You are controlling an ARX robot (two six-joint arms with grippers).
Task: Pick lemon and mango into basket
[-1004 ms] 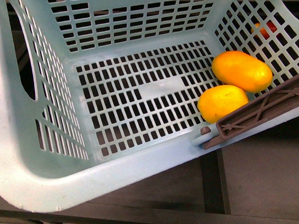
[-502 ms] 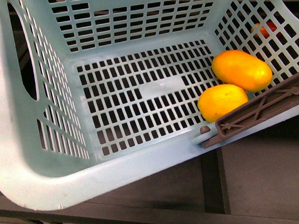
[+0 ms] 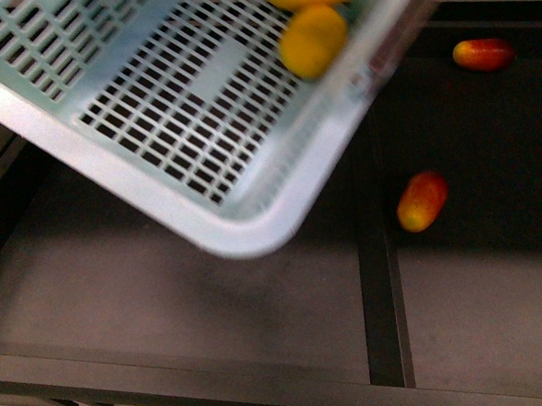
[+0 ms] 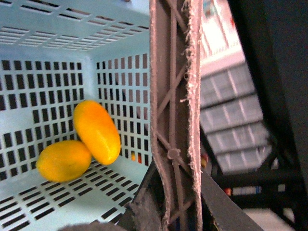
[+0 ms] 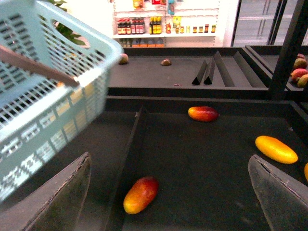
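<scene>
The pale mint-green basket (image 3: 155,109) is seen tilted and motion-blurred across the ten-to-twelve o'clock part of the front view, above the dark tray surface (image 3: 195,309). Its brown ribbed handle (image 4: 174,110) is seen close up in the left wrist view, running from twelve to six o'clock; the left gripper's jaws cannot be made out there, so whether they are apart or clamped cannot be told. The right gripper (image 5: 168,192) is shown with its jaws wide apart and nothing between them, over the dark tray. Inside the basket, the mango (image 4: 96,131) is seen lying on the slotted floor by a side wall, with the lemon (image 4: 63,160) touching it at its eight o'clock side. Outside the basket, a red-and-yellow fruit (image 3: 423,201) is seen on the tray at three o'clock in the front view, and another red fruit (image 3: 484,54) at about two o'clock. An elongated yellow fruit (image 5: 276,149) is seen at three o'clock in the right wrist view.
</scene>
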